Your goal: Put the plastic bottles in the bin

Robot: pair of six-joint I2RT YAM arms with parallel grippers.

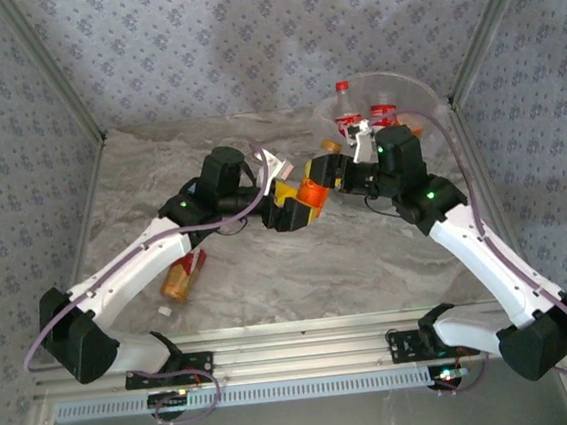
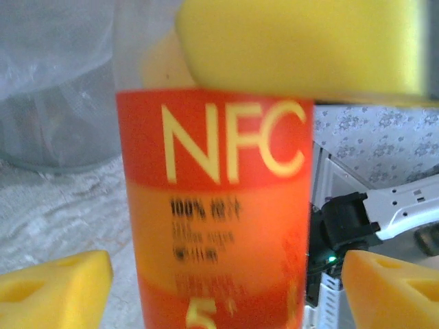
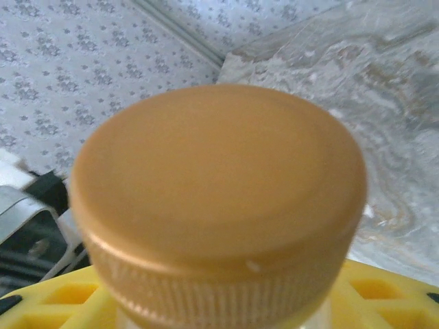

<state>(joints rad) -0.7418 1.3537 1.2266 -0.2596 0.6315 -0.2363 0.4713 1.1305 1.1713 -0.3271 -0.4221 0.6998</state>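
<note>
The right gripper [image 1: 328, 178] is closing on the orange NFC bottle [image 2: 212, 205] at the neck, below its gold cap [image 3: 219, 185]. The left gripper [image 2: 223, 288] has its fingers [image 2: 55, 288] wide either side of the label, not touching.

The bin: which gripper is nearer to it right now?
Right. The right gripper is close beside the bin's near left wall, closing on the orange bottle; the left gripper is farther left, on that bottle's other side, open.
</note>
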